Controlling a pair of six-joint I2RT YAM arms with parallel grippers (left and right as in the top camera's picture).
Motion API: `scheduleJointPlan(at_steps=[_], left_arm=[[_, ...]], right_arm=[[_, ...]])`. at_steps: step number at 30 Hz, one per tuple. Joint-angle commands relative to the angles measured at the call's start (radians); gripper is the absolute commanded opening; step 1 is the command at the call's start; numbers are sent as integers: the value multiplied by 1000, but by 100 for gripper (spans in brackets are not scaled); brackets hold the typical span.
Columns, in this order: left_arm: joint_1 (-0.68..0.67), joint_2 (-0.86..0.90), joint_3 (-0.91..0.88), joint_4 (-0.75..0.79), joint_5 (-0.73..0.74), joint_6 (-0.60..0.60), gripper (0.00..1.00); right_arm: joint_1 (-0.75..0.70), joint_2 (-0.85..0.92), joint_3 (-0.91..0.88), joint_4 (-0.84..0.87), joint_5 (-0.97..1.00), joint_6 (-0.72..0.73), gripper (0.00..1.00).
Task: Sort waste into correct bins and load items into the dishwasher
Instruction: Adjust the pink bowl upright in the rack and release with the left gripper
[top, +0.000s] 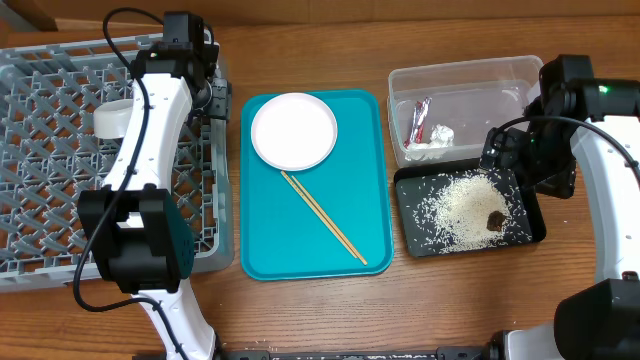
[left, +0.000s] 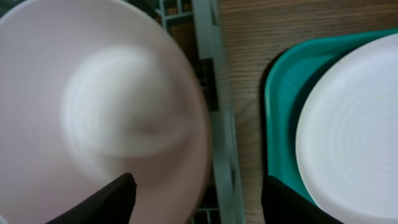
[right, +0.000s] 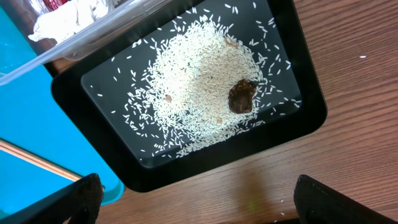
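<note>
Only the left wrist view shows most of the bowl (left: 93, 106), blurred, at the rack's (left: 214, 74) edge under the left gripper (left: 199, 180), whose jaws are apart and hold nothing; overhead, the arm partly hides it. The right gripper (right: 199, 183) gapes empty over rice (right: 193, 74) in the black tray (right: 305, 112).

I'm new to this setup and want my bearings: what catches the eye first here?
The teal tray in the middle stands out most, holding a white plate and chopsticks. To its right, a black tray carries a heap of rice with a brown scrap in it. At left, a pinkish bowl shows over the grey rack, by its edge nearest the teal tray.
</note>
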Motion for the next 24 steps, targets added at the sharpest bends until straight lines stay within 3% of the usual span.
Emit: scheduleJointPlan(at_steps=[1,7,14,20,24], left_arm=[[1,8,3,22,-64,-31,60],[0,8,2,34,-52,-31,31],[0,10,-14,42,-52,-31,26],[0,10,-16,53,-52,-31,4],[0,8,-11,57,-13,-31,4]], right_arm=[[-3,-8,4,0,-5,2,100],[-3,-8,4,0,-4,2,100],[-3,-8,4,-4,-5,2,100],[-3,-8,4,-4,-5,2,100],[-3,-8,4,-5,-5,2,100]])
